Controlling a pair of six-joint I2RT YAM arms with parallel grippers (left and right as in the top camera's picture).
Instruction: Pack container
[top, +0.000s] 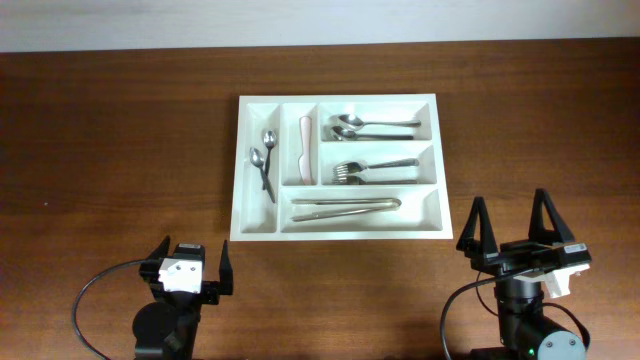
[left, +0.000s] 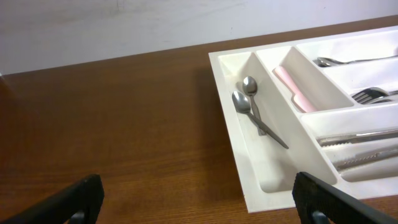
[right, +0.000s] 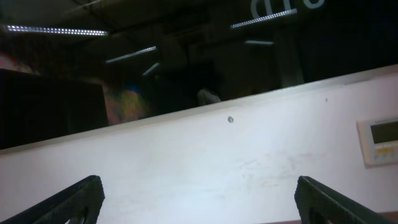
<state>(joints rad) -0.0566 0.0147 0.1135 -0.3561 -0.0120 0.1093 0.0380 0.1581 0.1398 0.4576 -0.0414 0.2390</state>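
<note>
The container (top: 338, 100) is a large white cutlery tray in the middle of the table. It holds two small spoons (top: 264, 158), a pink-handled knife (top: 305, 150), two big spoons (top: 372, 126), forks (top: 370, 170) and tongs (top: 345, 207). In the left wrist view the tray's near corner (left: 249, 180) lies ahead on the right, with the small spoons (left: 254, 107) and the knife (left: 293, 87) inside. My left gripper (top: 192, 262) is open and empty near the front edge, left of the tray. My right gripper (top: 512, 222) is open and empty at the front right, pointing up at the wall.
The brown wooden table (top: 120, 140) runs to a white wall (top: 320, 18) at the back. The right wrist view shows only the white wall (right: 205, 162), a dark window above it and a wall panel (right: 379, 140).
</note>
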